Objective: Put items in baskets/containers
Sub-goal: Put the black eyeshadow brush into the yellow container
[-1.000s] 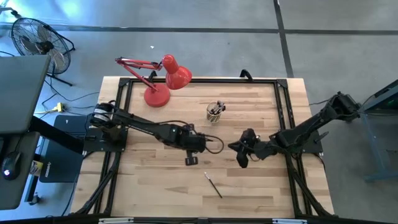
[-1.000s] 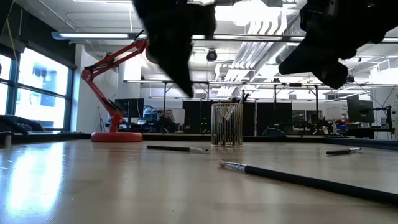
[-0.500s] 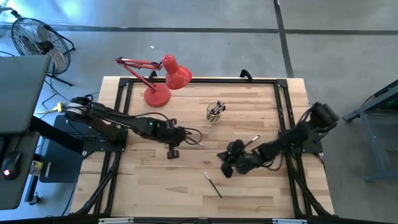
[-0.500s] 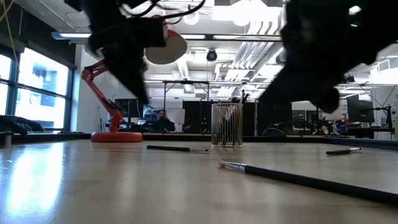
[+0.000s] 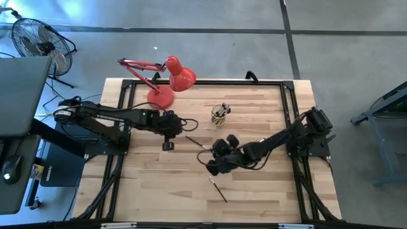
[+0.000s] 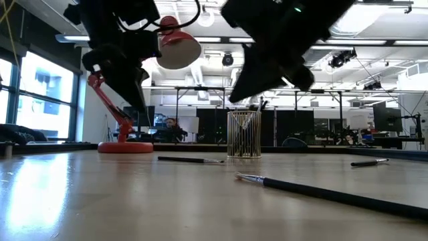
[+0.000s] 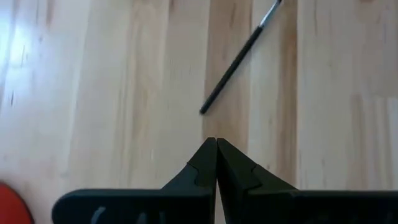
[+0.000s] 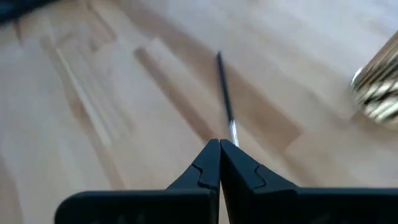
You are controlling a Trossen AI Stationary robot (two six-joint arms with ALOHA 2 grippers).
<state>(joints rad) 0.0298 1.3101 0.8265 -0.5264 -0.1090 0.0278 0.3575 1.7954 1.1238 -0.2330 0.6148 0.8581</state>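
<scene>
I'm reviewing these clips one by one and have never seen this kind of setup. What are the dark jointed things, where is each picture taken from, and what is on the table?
They are two robot arms at a wooden table. One picture looks straight down, one sits at tabletop height, and one camera rides on each wrist. From above, the left gripper hangs near the red desk lamp, and the right gripper is over the middle of the table. Both are shut and seem to hold nothing. On the table stand the lamp and a small cup with brushes in it. Loose brushes lie flat: one near the front edge, one between the grippers. The low view shows a third brush farther off, right of the cup.
</scene>
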